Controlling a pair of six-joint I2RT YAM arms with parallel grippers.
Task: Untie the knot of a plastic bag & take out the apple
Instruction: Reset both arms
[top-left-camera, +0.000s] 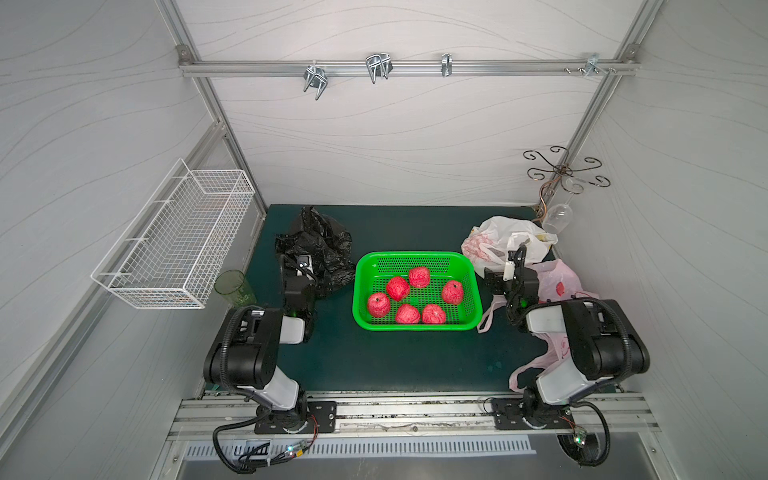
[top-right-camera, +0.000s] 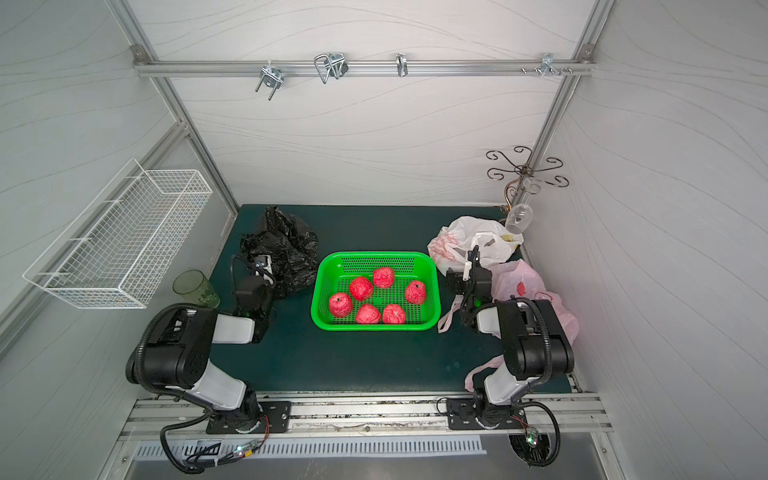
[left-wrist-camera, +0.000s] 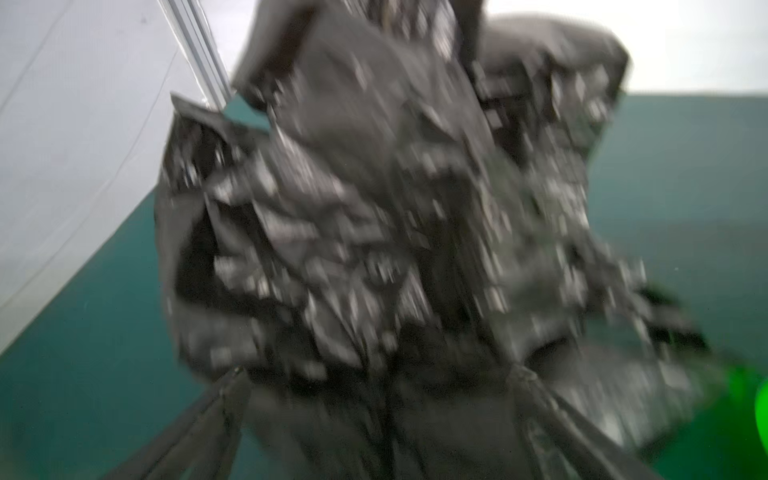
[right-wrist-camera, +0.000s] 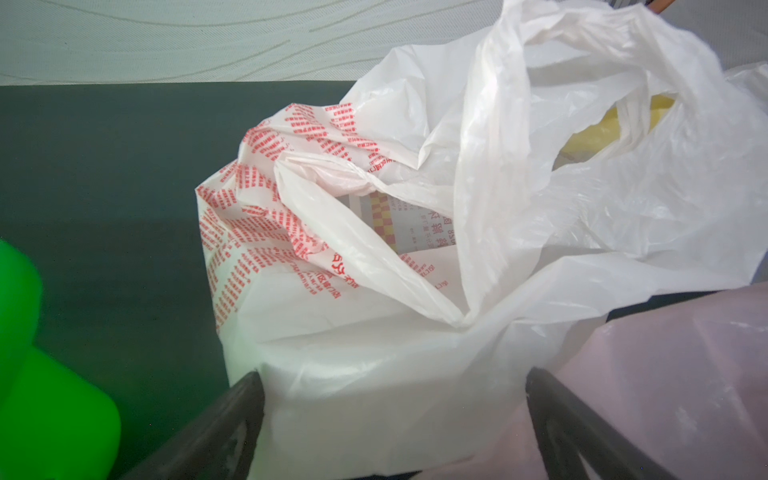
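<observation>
Six red apples (top-left-camera: 397, 287) sit in the green basket (top-left-camera: 415, 254) in the middle of the counter (top-left-camera: 395, 361). Left gripper (left-wrist-camera: 380, 372) is spread wide, nosed right up against the crumpled black bag (top-left-camera: 320, 245) at the back left, though that wrist view's blurry. Right gripper (right-wrist-camera: 395, 374) is wide apart too, white printed bag (right-wrist-camera: 374, 353) between its fingers, pink bag (top-left-camera: 557, 282) just beside it

Even bright light; blurred left-wrist view.
</observation>
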